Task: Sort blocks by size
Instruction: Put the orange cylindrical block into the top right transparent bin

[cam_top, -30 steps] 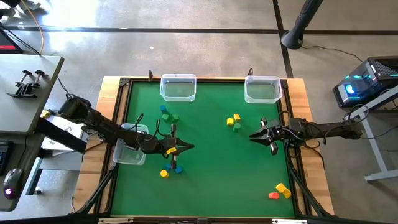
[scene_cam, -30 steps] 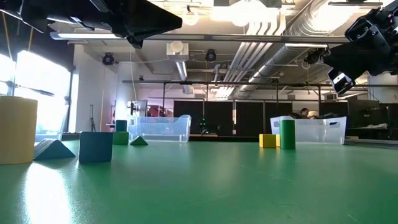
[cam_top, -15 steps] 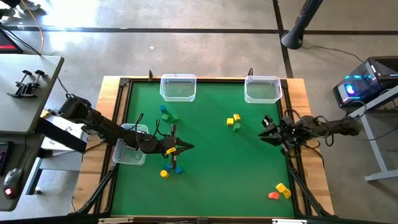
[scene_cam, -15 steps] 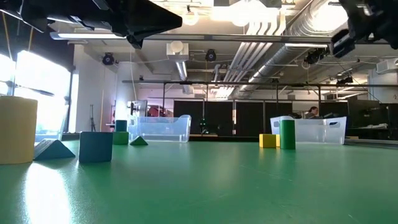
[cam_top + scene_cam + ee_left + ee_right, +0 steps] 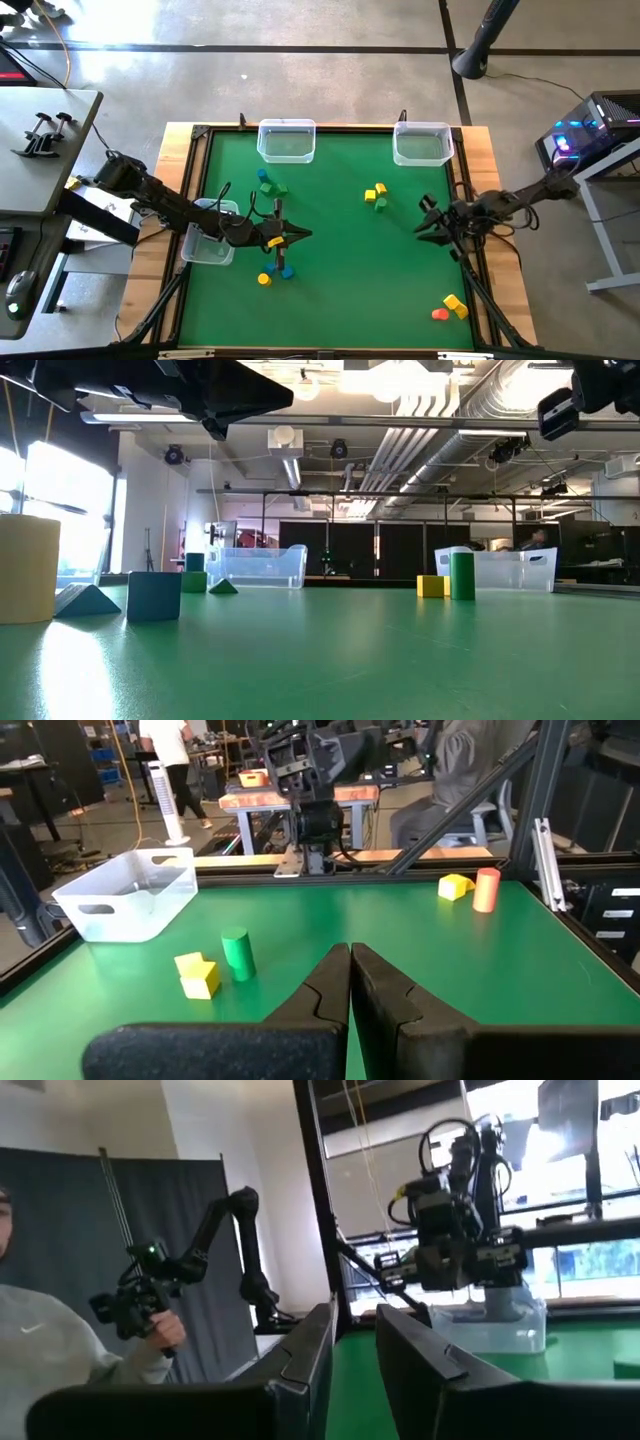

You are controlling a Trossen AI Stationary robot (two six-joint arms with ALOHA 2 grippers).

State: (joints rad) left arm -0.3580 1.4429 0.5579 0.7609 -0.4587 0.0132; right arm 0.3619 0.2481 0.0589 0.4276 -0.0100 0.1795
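Small coloured blocks lie in groups on the green table. A yellow cylinder (image 5: 264, 280) and a blue cube (image 5: 286, 271) lie near my left gripper. Green and blue blocks (image 5: 269, 186) lie at the far left. Yellow and green blocks (image 5: 376, 196) lie at the middle; the left wrist view shows them too (image 5: 237, 952). Yellow and orange blocks (image 5: 450, 307) lie at the near right. My left gripper (image 5: 305, 237) hangs above the table left of centre, shut and empty (image 5: 351, 965). My right gripper (image 5: 420, 222) is raised near the right edge, open and empty (image 5: 355, 1330).
Two clear bins (image 5: 286, 140) (image 5: 422, 143) stand at the far edge. A third clear bin (image 5: 210, 235) stands under my left arm at the left edge. A black frame (image 5: 470, 280) borders the table. A person's hand with a device shows in the right wrist view (image 5: 150, 1315).
My right gripper has risen and drawn back a little toward the table's right edge, its arm changing pose. My left gripper and the blocks have stayed where they were.
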